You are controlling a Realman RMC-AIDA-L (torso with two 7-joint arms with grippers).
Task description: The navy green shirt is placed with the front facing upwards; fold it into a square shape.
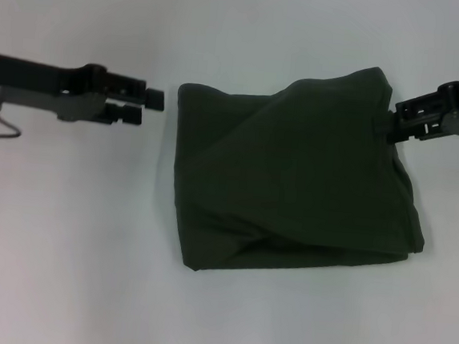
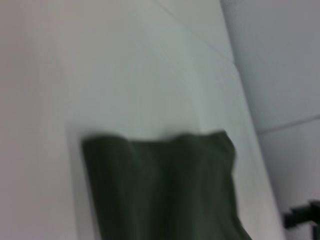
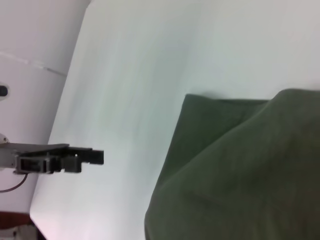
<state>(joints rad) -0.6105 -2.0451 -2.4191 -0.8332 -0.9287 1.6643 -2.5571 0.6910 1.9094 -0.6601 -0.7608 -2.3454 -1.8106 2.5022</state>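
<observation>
The navy green shirt lies folded into a rough, rumpled block in the middle of the white table, plain side up, with no lettering showing. My right gripper is part open at its far right corner. My left gripper hovers just left of the shirt's far left corner, open and holding nothing, a small gap away from the cloth. The left wrist view shows the shirt from the side. The right wrist view shows the shirt with the left gripper beyond it.
The white table stretches bare around the shirt. A thin cable hangs under the left arm. The right arm's dark gripper shows at the edge of the left wrist view.
</observation>
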